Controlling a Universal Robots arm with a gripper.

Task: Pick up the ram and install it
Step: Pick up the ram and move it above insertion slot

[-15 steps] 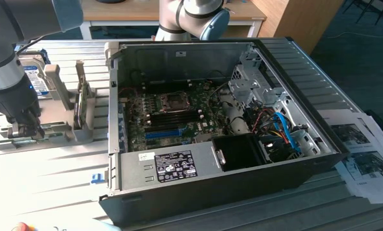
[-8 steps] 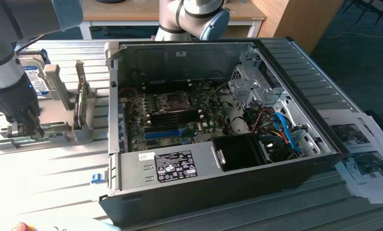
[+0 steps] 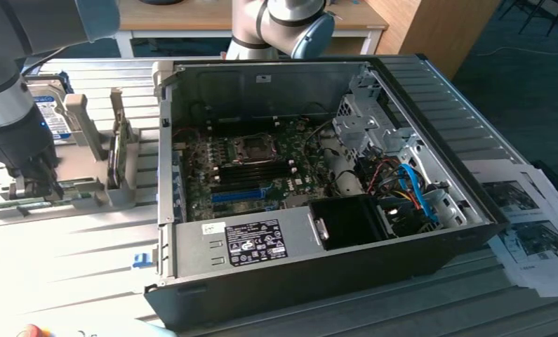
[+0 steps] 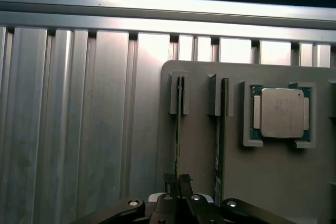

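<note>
A ribbed aluminium table carries the whole setup, its long grooves catching bright light. Behind it stands a wooden desk, and dark blue flooring shows at the exterior view's far right. In the middle of the table lies an open computer case, side panel off, with the motherboard exposed. Printed papers are spread just beside it at the exterior view's right. At the exterior view's left a grey holder rests on the table, with a hard drive propped at its far end and a square silver processor seated in a recess. The ram stands on edge in one of the holder's two narrow slots, showing in the wrist view as a thin, dark green strip, long and straight. A second stick stands in the neighbouring slot, between the ram and the processor. The gripper is down at the holder, its black fingers nearly closed and pinching the ram's upper edge, the stick seated in its slot.
</note>
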